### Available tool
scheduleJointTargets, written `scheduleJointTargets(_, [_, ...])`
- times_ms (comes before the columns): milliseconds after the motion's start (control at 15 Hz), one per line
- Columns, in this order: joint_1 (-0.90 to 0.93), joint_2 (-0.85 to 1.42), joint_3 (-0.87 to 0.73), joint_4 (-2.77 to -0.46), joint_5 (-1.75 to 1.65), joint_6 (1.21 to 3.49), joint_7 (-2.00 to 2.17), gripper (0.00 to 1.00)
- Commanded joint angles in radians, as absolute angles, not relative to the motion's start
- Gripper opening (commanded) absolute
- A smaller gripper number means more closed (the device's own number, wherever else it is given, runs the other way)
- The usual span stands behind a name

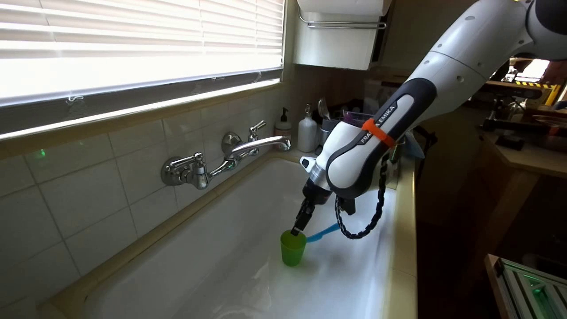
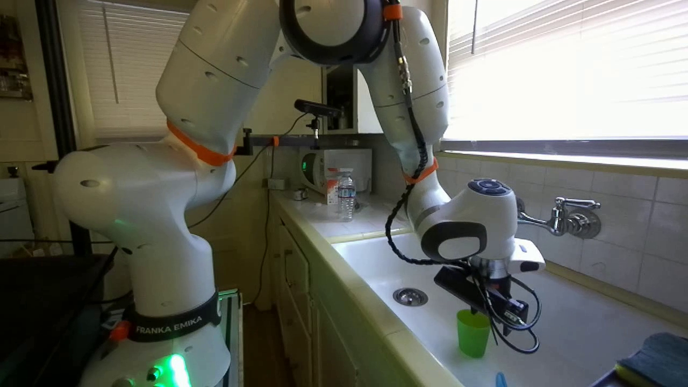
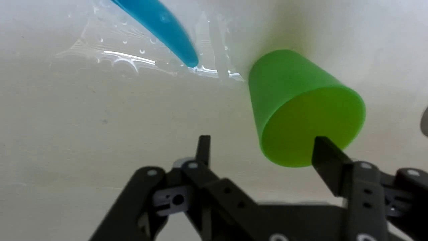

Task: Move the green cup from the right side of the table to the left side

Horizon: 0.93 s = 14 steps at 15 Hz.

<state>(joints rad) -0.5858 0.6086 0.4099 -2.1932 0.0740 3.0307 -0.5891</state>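
Gripper (image 3: 262, 147) low in white sink (image 1: 212, 270), jaws well apart; wrist view has one fingertip (image 3: 324, 150) overlapping mouth of green cup (image 3: 304, 103), opp. fingertip out to the side, cup's rim showing btwn. Contact w/ cup: can't tell. Cup upright on sink floor, mouth up, in both exterior views; in an exterior view it sits btwn drain (image 2: 410, 297) & blue stick (image 2: 501, 380). Stick just beside cup, tip apart from it per wrist view, wet shine (image 3: 133, 60) w/ bubbles nr tip. Arm (image 1: 460, 66) angled down from above, orange bands (image 2: 207, 153) on it, dk cable (image 1: 381, 197) looping below wrist. Chrome faucet (image 1: 261, 144) on tiled wall (image 1: 84, 208) above sink. Far end: white pump btl (image 1: 307, 133) + dk-topped pump btl (image 1: 283, 128), utensils (image 1: 323, 108) nr them; chrome rail (image 1: 345, 25) on white wall unit (image 1: 336, 46) up top. Clear water btl (image 2: 346, 199) on counter (image 2: 320, 217), microwave (image 2: 355, 161) behind it. Dk cloth (image 2: 658, 355) at frame corner, partly cut off. Blinds (image 1: 133, 40) bright, down over window; green light (image 2: 180, 371) glows on arm base.
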Motion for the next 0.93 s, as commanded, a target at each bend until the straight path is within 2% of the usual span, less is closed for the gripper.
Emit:
scheduleJointTargets(0, [-0.558,0.679,0.374,-2.111,0.046,2.958,-0.56,0.49])
scheduleJointTargets(400, [-0.556,0.753,0.387,-2.027,0.071,2.936,-0.575,0.05])
scheduleJointTargets(467, [-0.555,0.76,0.388,-2.018,0.072,2.944,-0.572,0.0])
scheduleJointTargets(867, [-0.554,0.78,0.395,-1.975,0.072,2.954,-0.558,0.02])
